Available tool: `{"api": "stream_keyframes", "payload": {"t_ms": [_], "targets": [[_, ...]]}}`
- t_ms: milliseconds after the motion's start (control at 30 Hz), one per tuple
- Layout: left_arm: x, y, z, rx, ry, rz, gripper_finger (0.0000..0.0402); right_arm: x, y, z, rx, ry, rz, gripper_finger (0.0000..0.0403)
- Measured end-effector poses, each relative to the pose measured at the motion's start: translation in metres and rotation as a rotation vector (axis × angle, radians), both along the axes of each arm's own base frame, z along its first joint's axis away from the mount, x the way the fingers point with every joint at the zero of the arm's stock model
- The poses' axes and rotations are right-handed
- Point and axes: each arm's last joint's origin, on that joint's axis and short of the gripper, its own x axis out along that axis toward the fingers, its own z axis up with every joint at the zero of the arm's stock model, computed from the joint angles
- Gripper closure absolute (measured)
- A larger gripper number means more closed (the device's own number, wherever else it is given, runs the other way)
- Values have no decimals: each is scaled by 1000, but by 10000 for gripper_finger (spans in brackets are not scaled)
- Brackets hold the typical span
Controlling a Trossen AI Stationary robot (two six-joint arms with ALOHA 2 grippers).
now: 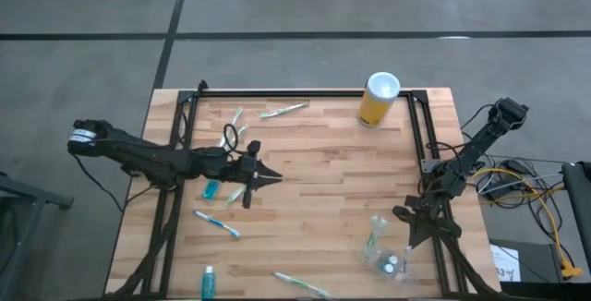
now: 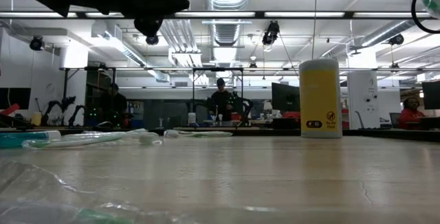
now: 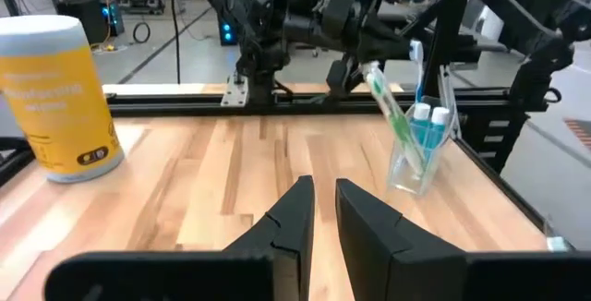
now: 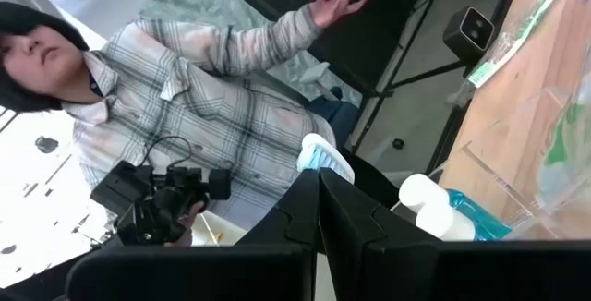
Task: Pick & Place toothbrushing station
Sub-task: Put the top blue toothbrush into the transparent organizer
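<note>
High view: cup [image 1: 388, 257] toothbrushes upright; left end effector [image 1: 269, 177] slightly apart, empty

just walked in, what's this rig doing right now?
Toothbrush sorting, partly done. The clear cup near the right edge already holds a toothbrush and two teal tubes. The right gripper sits shut right beside it. The left gripper hovers mid-table, fingers nearly together, nothing visibly held. Several toothbrushes and a teal tube lie loose on the left half. The yellow canister stands at the far edge.
</note>
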Motion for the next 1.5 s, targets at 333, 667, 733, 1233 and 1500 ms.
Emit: {"api": "stream_keyframes", "payload": {"t_ms": [333, 667, 733, 1233, 1500], "targets": [[-1, 0, 0, -9, -21, 0, 348, 0, 0, 0, 5, 9, 0, 394], [-1, 0, -2, -10, -17, 1, 348, 0, 0, 0, 7, 12, 0, 394], [-1, 0, -2, -10, -17, 1, 348, 0, 0, 0, 7, 12, 0, 394], [-1, 0, -2, -11, -17, 1, 348, 0, 0, 0, -6, -9, 0, 394], [-1, 0, -2, -11, -16, 1, 348, 0, 0, 0, -10, -10, 0, 394]]}}
